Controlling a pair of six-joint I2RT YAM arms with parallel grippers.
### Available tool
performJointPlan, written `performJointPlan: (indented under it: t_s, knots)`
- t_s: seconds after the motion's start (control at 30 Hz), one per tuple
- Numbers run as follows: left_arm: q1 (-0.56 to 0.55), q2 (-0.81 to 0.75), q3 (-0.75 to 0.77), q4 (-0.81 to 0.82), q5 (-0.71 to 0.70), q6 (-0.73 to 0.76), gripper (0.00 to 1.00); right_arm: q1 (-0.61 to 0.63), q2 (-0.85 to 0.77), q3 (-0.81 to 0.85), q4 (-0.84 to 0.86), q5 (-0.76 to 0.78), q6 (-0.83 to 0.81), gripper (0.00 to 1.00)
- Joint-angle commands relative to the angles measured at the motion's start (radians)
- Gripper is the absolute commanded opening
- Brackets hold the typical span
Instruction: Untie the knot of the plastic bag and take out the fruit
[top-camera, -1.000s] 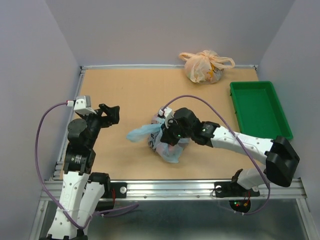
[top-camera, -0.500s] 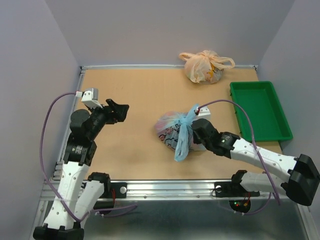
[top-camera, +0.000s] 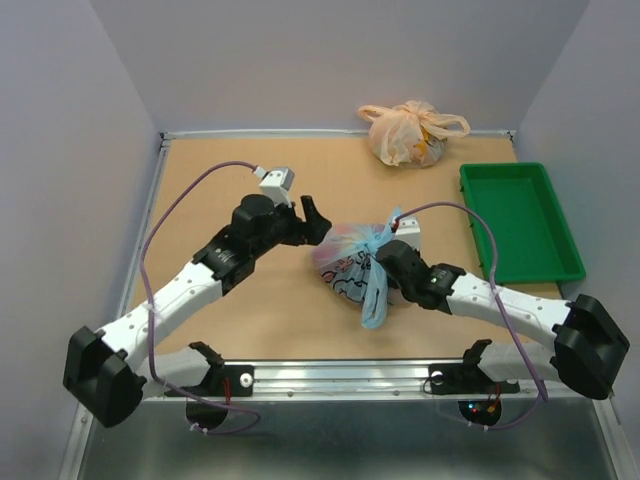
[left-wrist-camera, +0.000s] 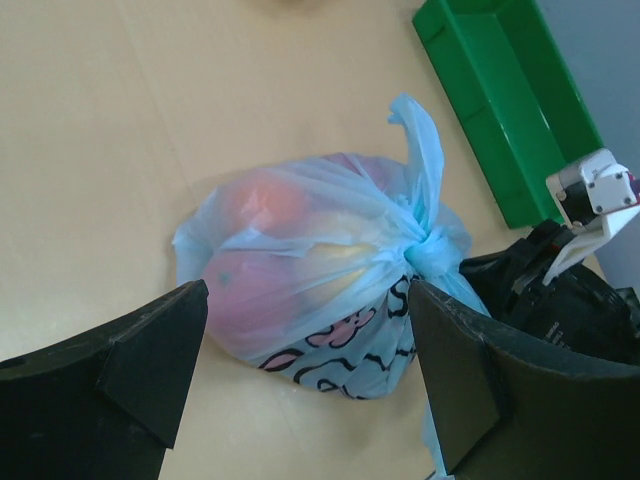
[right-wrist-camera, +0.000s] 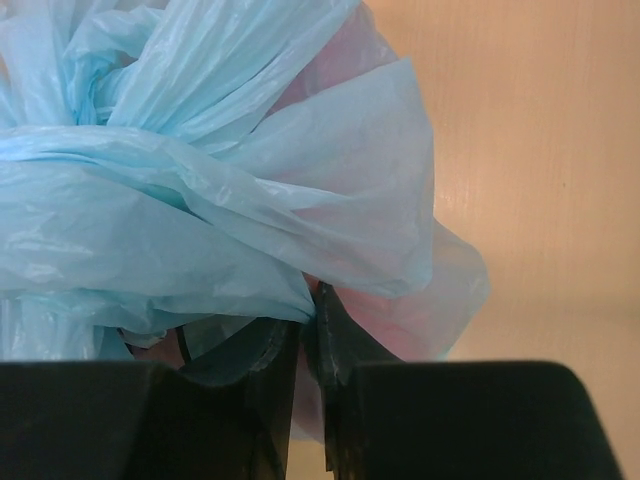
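The light blue plastic bag (top-camera: 345, 265) with black and pink print lies mid-table, tied. Its knot (top-camera: 376, 240) sits on the bag's right upper side, with one handle tail hanging toward the front. In the left wrist view the bag (left-wrist-camera: 300, 270) and its knot (left-wrist-camera: 430, 245) are plain. Pink, orange and yellow fruit (left-wrist-camera: 262, 205) shows through the plastic. My left gripper (top-camera: 314, 220) is open, just left of the bag and apart from it; the bag lies ahead between its fingers (left-wrist-camera: 150, 360). My right gripper (top-camera: 392, 262) is shut on a fold of the bag's plastic (right-wrist-camera: 300, 200) below the knot.
A tied peach-orange bag (top-camera: 408, 132) lies at the back edge. A green tray (top-camera: 520, 220) stands at the right and shows in the left wrist view (left-wrist-camera: 495, 90). Grey walls enclose the table on the left, back and right.
My left arm has swung from the far left across to the bag, gripper open. My right gripper has shifted to the bag's right side, and a handle tail now hangs forward.
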Motion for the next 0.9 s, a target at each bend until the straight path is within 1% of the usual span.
performJointPlan:
  t_s: [0.0, 0.07, 0.17, 0.2, 0.37, 0.53, 0.57, 0.67, 0.7, 0.73, 0.77, 0.83, 0.87]
  knots:
    - [-0.075, 0.113, 0.123, 0.091, -0.139, 0.047, 0.92, -0.010, -0.011, -0.051, 0.071, -0.005, 0.001, 0.17]
    - [-0.105, 0.199, 0.167, 0.091, -0.159, 0.050, 0.92, -0.011, -0.023, -0.069, 0.097, -0.025, 0.004, 0.15]
    - [-0.141, 0.276, 0.206, 0.093, -0.165, 0.055, 0.92, -0.011, -0.044, -0.080, 0.115, -0.042, 0.011, 0.13]
    - [-0.153, 0.323, 0.229, 0.093, -0.165, 0.056, 0.92, -0.013, -0.050, -0.085, 0.129, -0.048, 0.009, 0.13]
    - [-0.200, 0.461, 0.308, 0.059, -0.165, 0.058, 0.90, -0.013, -0.078, -0.105, 0.149, -0.068, 0.004, 0.12]
    - [-0.214, 0.535, 0.344, 0.031, -0.153, 0.038, 0.87, -0.013, -0.097, -0.120, 0.166, -0.084, -0.002, 0.12]
    - [-0.217, 0.544, 0.349, 0.027, -0.142, 0.035, 0.85, -0.014, -0.098, -0.121, 0.167, -0.093, -0.002, 0.12]
    - [-0.225, 0.580, 0.359, 0.027, -0.130, 0.015, 0.76, -0.014, -0.100, -0.125, 0.174, -0.099, -0.005, 0.13]
    - [-0.227, 0.592, 0.364, 0.027, -0.124, 0.010, 0.68, -0.013, -0.103, -0.128, 0.175, -0.099, -0.002, 0.12]
    - [-0.228, 0.597, 0.364, 0.025, -0.116, 0.004, 0.62, -0.013, -0.106, -0.129, 0.175, -0.100, 0.000, 0.12]
    - [-0.230, 0.601, 0.361, 0.027, -0.103, -0.005, 0.51, -0.014, -0.109, -0.131, 0.175, -0.100, 0.001, 0.13]
    - [-0.231, 0.597, 0.355, 0.027, -0.099, -0.010, 0.32, -0.013, -0.116, -0.138, 0.178, -0.103, 0.003, 0.12]
    - [-0.233, 0.589, 0.349, 0.030, -0.105, -0.010, 0.19, -0.014, -0.126, -0.140, 0.178, -0.107, 0.003, 0.12]
